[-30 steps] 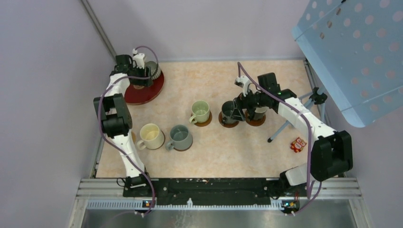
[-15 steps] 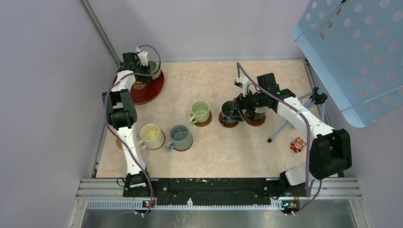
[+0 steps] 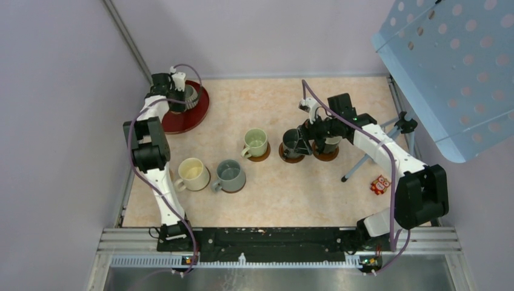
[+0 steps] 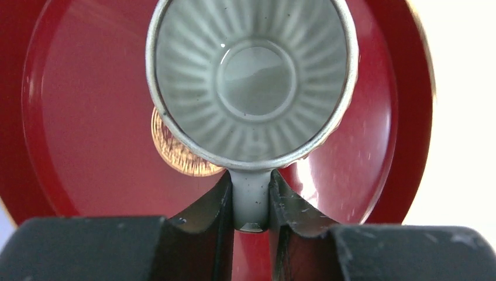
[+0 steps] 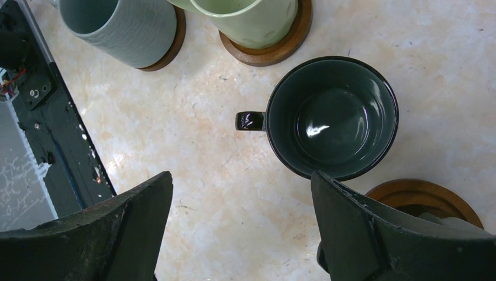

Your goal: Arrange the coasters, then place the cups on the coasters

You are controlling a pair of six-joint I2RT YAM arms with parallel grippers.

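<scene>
On the dark red tray (image 3: 197,115) at the far left stands the ribbed grey cup (image 4: 251,76). My left gripper (image 4: 250,177) is shut on its handle (image 4: 251,202), and a tan coaster (image 4: 178,158) peeks out from under it. The top view shows the same ribbed cup (image 3: 191,96) and left gripper (image 3: 177,100). The cream cup (image 3: 191,172), grey-green cup (image 3: 230,174), pale green cup (image 3: 256,142) and dark green cup (image 3: 291,142) each sit on a brown coaster. My right gripper (image 5: 241,178) hangs open just near of the dark green cup (image 5: 332,117), holding nothing. Its arm mostly hides another cup on a coaster (image 5: 424,196).
A red owl figure (image 3: 380,184) lies at the right by a thin metal stand (image 3: 362,161). A blue perforated panel (image 3: 448,66) overhangs the far right corner. The purple wall runs close along the tray's left side. A black rail (image 3: 273,236) borders the near edge.
The left gripper has closed on the ribbed grey cup's handle, and its wrist has shifted over the tray. The right arm has stayed still.
</scene>
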